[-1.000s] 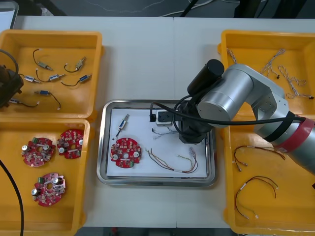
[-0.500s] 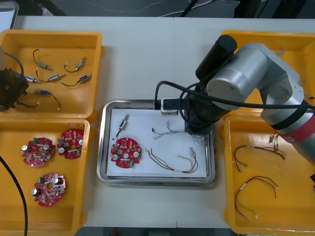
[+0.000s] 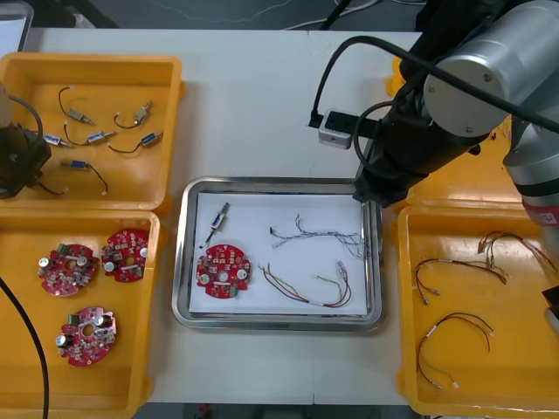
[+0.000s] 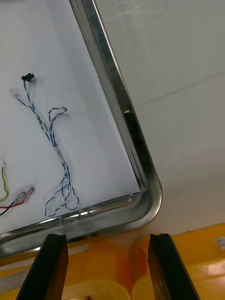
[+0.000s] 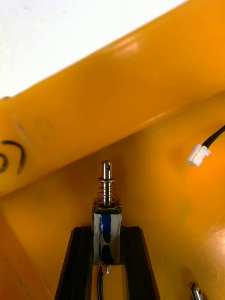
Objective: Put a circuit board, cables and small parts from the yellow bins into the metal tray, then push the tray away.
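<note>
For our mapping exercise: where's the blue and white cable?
Front view: the blue and white cable lies inside the metal tray, right half, beside the red and yellow cable.

Metal tray (image 3: 181,262): rim was polished and mirror-bright, inside matt white. Yellow bins (image 3: 131,185) were smooth, glossy plastic. Small metal part (image 5: 107,225) was shiny, with a bare wire spring. Table (image 3: 262,105) was matt.

Front camera: mounted above the arms, looking steeply down on the light table (image 3: 262,96), with the metal tray (image 3: 278,325) at centre frame and yellow bins (image 3: 524,384) at both sides. Right wrist camera: close above the tray's corner, looking down past the spread fingers of the right gripper (image 4: 105,241). The blue and white cable (image 4: 56,150) it sees lies centre right in the front view. Left wrist camera: nearer still, low inside the upper-left bin (image 5: 140,93), facing its wall over the small metal part (image 5: 107,220) clamped by the left gripper (image 5: 107,232).
</note>
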Available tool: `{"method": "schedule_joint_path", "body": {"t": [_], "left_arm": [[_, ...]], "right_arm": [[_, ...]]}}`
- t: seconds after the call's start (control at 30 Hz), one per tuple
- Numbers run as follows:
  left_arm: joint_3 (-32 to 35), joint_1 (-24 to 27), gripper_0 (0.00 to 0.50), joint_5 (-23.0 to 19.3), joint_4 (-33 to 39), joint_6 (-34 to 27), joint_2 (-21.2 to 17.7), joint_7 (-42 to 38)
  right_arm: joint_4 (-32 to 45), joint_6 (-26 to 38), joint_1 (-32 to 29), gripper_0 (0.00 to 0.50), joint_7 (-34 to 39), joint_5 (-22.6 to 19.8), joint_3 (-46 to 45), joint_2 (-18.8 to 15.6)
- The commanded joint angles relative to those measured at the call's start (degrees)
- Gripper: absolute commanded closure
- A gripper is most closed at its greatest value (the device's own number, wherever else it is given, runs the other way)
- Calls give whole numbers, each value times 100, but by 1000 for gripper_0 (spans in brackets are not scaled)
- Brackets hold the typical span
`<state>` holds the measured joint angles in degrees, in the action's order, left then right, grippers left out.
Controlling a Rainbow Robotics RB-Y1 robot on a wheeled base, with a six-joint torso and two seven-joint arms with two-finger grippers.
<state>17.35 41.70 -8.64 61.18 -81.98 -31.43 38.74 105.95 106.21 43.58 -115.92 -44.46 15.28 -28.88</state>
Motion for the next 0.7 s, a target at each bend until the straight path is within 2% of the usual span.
{"method": "schedule_joint_path", "body": {"t": [0.03, 0.3, 0.47, 0.7], "left_arm": [[146, 259, 500, 56, 43, 50, 49, 292], [155, 259, 500, 29, 210, -99, 49, 309], [181, 259, 500, -76, 738, -714, 49, 336], [155, 268, 500, -243, 1291, -1066, 49, 300]], "right_arm": [[277, 339, 186, 0, 535, -45, -623, -91], [277, 379, 177, 0, 1643, -98, -1159, -434], [277, 379, 142, 0, 2495, -107, -1414, -715], [277, 379, -157, 0, 3277, -80, -1783, -979]]}}
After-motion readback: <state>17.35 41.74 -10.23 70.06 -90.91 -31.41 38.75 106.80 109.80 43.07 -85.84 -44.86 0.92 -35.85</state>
